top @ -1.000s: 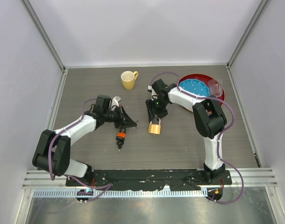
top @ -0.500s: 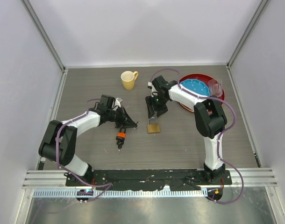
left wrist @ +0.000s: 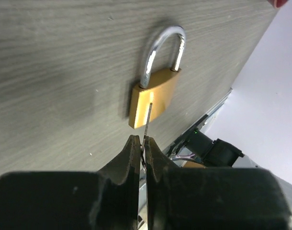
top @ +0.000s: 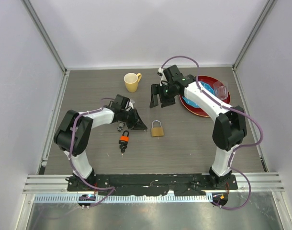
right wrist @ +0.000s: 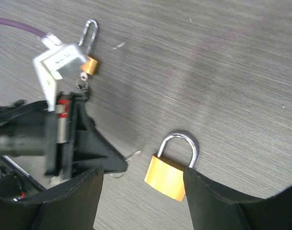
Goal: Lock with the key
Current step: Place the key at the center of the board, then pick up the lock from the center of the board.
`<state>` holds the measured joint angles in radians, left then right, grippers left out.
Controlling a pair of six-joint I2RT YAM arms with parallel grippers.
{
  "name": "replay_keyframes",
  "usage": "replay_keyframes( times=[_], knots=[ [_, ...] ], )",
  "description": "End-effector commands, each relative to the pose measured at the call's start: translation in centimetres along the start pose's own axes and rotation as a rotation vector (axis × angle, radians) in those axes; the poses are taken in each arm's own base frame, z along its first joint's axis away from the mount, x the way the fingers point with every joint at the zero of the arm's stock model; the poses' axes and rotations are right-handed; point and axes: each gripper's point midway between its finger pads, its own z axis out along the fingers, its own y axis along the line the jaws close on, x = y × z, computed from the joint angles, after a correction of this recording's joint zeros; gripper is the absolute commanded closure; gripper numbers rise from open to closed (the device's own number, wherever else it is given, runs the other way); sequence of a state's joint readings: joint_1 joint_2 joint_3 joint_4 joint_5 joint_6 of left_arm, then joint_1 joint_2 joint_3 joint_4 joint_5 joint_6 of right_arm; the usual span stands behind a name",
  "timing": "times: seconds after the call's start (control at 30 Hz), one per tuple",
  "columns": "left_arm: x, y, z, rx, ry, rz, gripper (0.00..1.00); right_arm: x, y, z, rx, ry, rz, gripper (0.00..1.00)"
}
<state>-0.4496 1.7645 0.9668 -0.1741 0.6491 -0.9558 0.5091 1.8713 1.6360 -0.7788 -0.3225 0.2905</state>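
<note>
A brass padlock [top: 157, 130] with a closed-looking steel shackle lies flat on the grey wood table. It also shows in the left wrist view [left wrist: 153, 98] and the right wrist view [right wrist: 169, 175]. My left gripper [top: 139, 127] is just left of it, shut on a thin key [left wrist: 148, 120] whose blade points at the lock's left side; its tip [right wrist: 133, 155] stops a little short of the body. My right gripper [top: 160, 98] is open and empty, raised behind the padlock, its fingers [right wrist: 241, 203] spread wide.
A yellow cup [top: 131, 82] stands at the back. A red plate [top: 194, 108] with a blue disc and a clear cup [top: 220, 88] is at the back right. A small orange and black object [top: 123, 140] lies near the left gripper. A second small brass padlock [right wrist: 90, 65] lies behind it.
My right gripper has drawn back and up, away from the padlock, which now lies alone on the table. My left gripper has moved right with the key, closer to the lock.
</note>
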Motion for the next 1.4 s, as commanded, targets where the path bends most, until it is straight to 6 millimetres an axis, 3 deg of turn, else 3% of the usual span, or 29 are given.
replay_keyframes(
  times=[0.0,0.03,0.07,0.17,0.23,0.47,0.63,0.73,0.87,0.93,0.97,1.0,1.17,1.37],
  knots=[
    [-0.5,-0.8,0.9,0.012,0.009,0.057,0.87,-1.5,1.8,-3.4,-0.058,-0.094,0.010,0.27],
    [-0.4,-0.7,1.0,0.011,0.012,0.063,0.83,-1.6,1.8,-3.6,-0.061,-0.099,0.011,0.27],
    [-0.4,-0.7,1.0,0.004,0.011,0.060,0.71,-1.7,1.7,-4.1,-0.064,-0.109,0.012,0.27],
    [-0.5,-0.3,0.6,-0.026,-0.019,0.070,0.49,-1.8,1.7,-4.4,-0.070,-0.113,0.018,0.26],
    [-0.7,-0.2,0.3,-0.046,-0.043,0.078,0.39,-2.0,1.9,-4.7,-0.076,-0.121,0.016,0.27],
    [-1.8,-2.8,-1.6,-0.023,-0.115,0.134,0.30,-2.4,2.4,-5.5,-0.103,-0.136,0.011,0.25],
    [-3.2,-5.4,-3.8,0.034,-0.197,0.177,0.25,-3.0,3.0,-6.3,-0.129,-0.165,-0.004,0.19],
    [-4.5,-5.7,-5.5,0.023,-0.267,0.202,0.18,-3.4,3.2,-6.6,-0.140,-0.186,-0.005,0.18],
    [-6.4,-4.3,-7.7,-0.106,-0.343,0.239,0.10,-3.6,3.4,-7.2,-0.148,-0.211,0.002,0.17],
    [-6.4,-1.6,-8.6,-0.267,-0.337,0.270,0.07,-3.6,3.5,-7.2,-0.157,-0.211,0.011,0.16],
    [-7.0,-1.5,-9.2,-0.312,-0.353,0.294,0.07,-3.4,3.5,-7.1,-0.163,-0.207,0.015,0.16],
    [-7.0,0.2,-9.9,-0.410,-0.355,0.288,0.07,-3.4,3.8,-7.1,-0.180,-0.208,0.015,0.13],
    [-9.1,2.3,-11.7,-0.594,-0.398,0.398,0.09,-2.9,3.8,-6.7,-0.194,-0.189,0.026,0.12],
    [-10.7,3.8,-10.2,-0.663,-0.352,0.440,0.13,-2.2,3.7,-6.6,-0.196,-0.175,0.040,0.12]
  ],
)
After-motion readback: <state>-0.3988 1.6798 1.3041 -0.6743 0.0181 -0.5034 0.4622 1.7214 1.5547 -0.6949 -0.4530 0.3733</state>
